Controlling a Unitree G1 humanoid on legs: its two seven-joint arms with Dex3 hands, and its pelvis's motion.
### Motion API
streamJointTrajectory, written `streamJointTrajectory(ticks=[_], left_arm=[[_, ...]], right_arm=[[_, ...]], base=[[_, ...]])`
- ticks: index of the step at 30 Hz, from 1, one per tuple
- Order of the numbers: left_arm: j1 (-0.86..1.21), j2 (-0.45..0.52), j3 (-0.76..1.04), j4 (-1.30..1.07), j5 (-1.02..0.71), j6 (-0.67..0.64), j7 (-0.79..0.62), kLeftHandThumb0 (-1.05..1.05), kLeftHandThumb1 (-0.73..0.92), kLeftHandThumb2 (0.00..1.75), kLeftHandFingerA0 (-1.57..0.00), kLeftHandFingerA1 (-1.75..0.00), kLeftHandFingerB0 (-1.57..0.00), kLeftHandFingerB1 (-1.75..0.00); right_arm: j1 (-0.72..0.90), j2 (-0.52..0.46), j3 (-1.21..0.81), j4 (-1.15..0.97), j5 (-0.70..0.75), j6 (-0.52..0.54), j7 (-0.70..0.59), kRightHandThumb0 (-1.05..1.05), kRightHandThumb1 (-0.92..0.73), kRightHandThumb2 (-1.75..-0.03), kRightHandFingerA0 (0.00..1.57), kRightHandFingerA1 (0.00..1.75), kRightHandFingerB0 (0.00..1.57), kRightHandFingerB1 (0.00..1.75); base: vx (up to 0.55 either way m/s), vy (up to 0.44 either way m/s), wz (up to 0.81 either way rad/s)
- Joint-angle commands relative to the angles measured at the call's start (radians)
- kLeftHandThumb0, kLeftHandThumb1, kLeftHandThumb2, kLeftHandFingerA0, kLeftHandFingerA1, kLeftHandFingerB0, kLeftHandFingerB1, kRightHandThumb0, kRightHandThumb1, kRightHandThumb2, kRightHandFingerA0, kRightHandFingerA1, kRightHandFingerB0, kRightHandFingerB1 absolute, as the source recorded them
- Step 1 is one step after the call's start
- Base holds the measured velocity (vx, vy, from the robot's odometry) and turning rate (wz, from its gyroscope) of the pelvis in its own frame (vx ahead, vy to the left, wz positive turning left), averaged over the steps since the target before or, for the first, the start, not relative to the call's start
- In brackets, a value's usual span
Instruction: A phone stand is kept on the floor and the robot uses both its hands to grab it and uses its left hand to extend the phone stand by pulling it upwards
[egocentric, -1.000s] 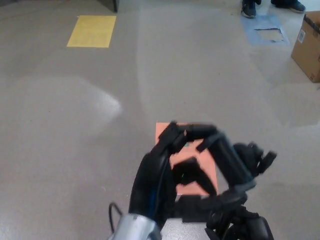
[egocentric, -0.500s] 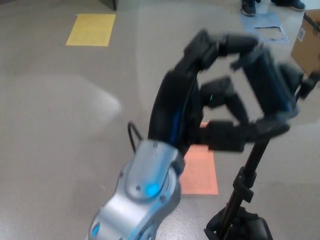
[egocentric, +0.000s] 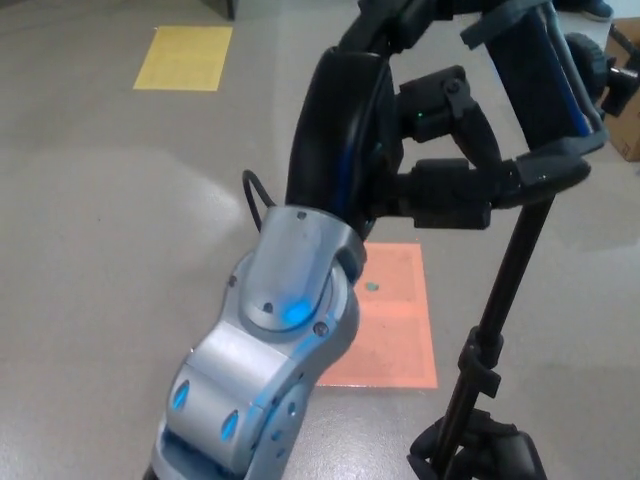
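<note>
The black phone stand (egocentric: 508, 290) rises from the bottom edge toward the upper right, its thin pole drawn out long. Its clamp head (egocentric: 545, 90) sits at the top. My left hand (egocentric: 420, 150), on a raised silver and black forearm, is shut on that head, with fingers wrapped over the clamp and its side arm. Down at the bottom edge my right hand (egocentric: 480, 455) is shut around the lower pole, just under a black collar (egocentric: 480, 365). The stand's foot is hidden.
An orange mat (egocentric: 395, 320) lies on the grey floor behind the stand. A yellow square (egocentric: 183, 60) is marked at the far left. A cardboard box (egocentric: 630, 135) stands at the right edge.
My left hand has gone from low over the orange mat to the top of the picture, taking the stand's head with it. The pole is now much longer. My right hand stayed low.
</note>
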Motion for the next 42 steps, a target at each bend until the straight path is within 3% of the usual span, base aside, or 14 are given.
streamJointTrajectory(ticks=[1, 8, 10, 14, 15, 17, 20, 21, 22, 23, 28, 29, 34, 42], left_arm=[[-0.587, -0.144, 0.215, 0.005, -0.076, 0.040, 0.131, -0.12, 0.56, 0.66, -0.90, -1.75, -0.75, -1.75], [-0.682, -0.093, 0.260, 0.026, -0.117, 0.047, 0.129, -0.11, 0.63, 0.60, -0.87, -1.75, -0.85, -1.73], [-0.556, -0.122, 0.202, -0.045, -0.085, 0.054, 0.126, -0.16, 0.55, 0.57, -0.88, -1.70, -0.89, -1.70], [-0.410, -0.141, 0.121, -0.122, -0.022, 0.084, 0.140, -0.22, 0.58, 0.60, -0.90, -1.63, -0.90, -1.67], [-0.300, -0.145, 0.075, -0.158, -0.029, 0.084, 0.137, -0.13, 0.61, 0.59, -0.88, -1.74, -0.73, -1.75], [-0.015, -0.145, -0.032, -0.228, -0.060, 0.045, 0.134, -0.07, 0.65, 0.60, -0.85, -1.75, -0.70, -1.75], [0.044, -0.144, -0.055, -0.241, -0.066, 0.029, 0.135, -0.07, 0.65, 0.60, -0.85, -1.75, -0.70, -1.75], [0.149, -0.117, -0.087, -0.262, -0.070, 0.006, 0.139, -0.16, 0.48, 0.84, -1.17, -1.40, -0.99, -1.31], [0.225, -0.097, -0.109, -0.276, -0.073, -0.012, 0.141, -0.16, 0.48, 0.84, -1.17, -1.40, -0.99, -1.31], [0.341, -0.069, -0.141, -0.292, -0.085, -0.044, 0.140, -0.14, 0.66, 0.56, -0.82, -1.75, -0.67, -1.75], [0.438, -0.064, -0.173, -0.297, -0.083, -0.095, 0.109, -0.15, 0.66, 0.57, -0.85, -1.75, -0.67, -1.75], [0.660, -0.004, -0.227, -0.306, -0.132, -0.177, 0.082, -0.15, 0.68, 0.57, -0.80, -1.75, -0.63, -1.75], [0.866, 0.085, -0.257, -0.249, -0.149, -0.314, 0.031, -0.16, 0.68, 0.57, -0.77, -1.75, -0.63, -1.75], [1.043, 0.110, -0.180, -0.142, -0.159, -0.403, -0.018, -0.17, 0.65, 0.55, -0.80, -1.75, -0.69, -1.75]], right_arm=[[0.052, -0.020, -0.016, 0.085, 0.030, -0.022, 0.015, -0.59, -0.79, -0.67, 0.92, 1.67, 0.86, 1.41], [0.041, -0.015, -0.020, 0.095, 0.037, -0.023, 0.016, -0.60, -0.78, -0.67, 0.91, 1.66, 0.86, 1.39], [0.038, -0.017, -0.016, 0.088, 0.025, -0.012, 0.002, -0.61, -0.79, -0.67, 0.88, 1.66, 0.87, 1.36], [0.044, -0.017, -0.019, 0.080, 0.029, -0.011, 0.005, -0.60, -0.78, -0.66, 0.88, 1.65, 0.89, 1.31], [0.051, -0.014, -0.021, 0.080, 0.036, -0.017, 0.010, -0.59, -0.78, -0.63, 0.91, 1.66, 0.93, 1.28], [0.058, -0.012, -0.026, 0.085, 0.043, -0.033, 0.015, -0.60, -0.77, -0.66, 0.90, 1.65, 0.93, 1.31], [0.056, -0.013, -0.027, 0.091, 0.041, -0.039, 0.014, -0.60, -0.77, -0.66, 0.90, 1.65, 0.93, 1.31], [0.055, -0.018, -0.025, 0.091, 0.031, -0.041, 0.005, -0.60, -0.78, -0.67, 0.87, 1.66, 0.88, 1.40], [0.055, -0.022, -0.024, 0.090, 0.024, -0.041, -0.002, -0.60, -0.78, -0.67, 0.87, 1.66, 0.88, 1.40], [0.050, -0.029, -0.025, 0.092, 0.018, -0.041, -0.008, -0.61, -0.78, -0.67, 0.87, 1.67, 0.87, 1.41], [0.052, -0.032, -0.031, 0.091, 0.024, -0.043, 0.002, -0.61, -0.78, -0.67, 0.89, 1.68, 0.86, 1.45], [0.056, -0.030, -0.033, 0.101, 0.028, -0.058, 0.003, -0.61, -0.78, -0.67, 0.91, 1.67, 0.86, 1.41], [0.056, -0.030, -0.033, 0.103, 0.027, -0.060, 0.005, -0.62, -0.78, -0.67, 0.90, 1.68, 0.88, 1.41], [0.039, -0.039, -0.037, 0.105, 0.014, -0.057, -0.011, -0.62, -0.79, -0.67, 0.89, 1.69, 0.86, 1.46]], base=[[0.00, 0.000, 0.00], [0.00, 0.000, 0.00], [0.00, 0.000, 0.00], [0.00, 0.000, 0.00], [0.00, 0.000, 0.00], [0.00, 0.000, 0.00], [0.00, 0.000, 0.00], [0.00, 0.000, 0.00], [0.00, 0.000, 0.00], [0.00, 0.000, 0.00], [0.00, 0.000, 0.00], [0.00, 0.000, 0.00], [0.00, 0.000, 0.00], [0.00, 0.000, 0.00]])
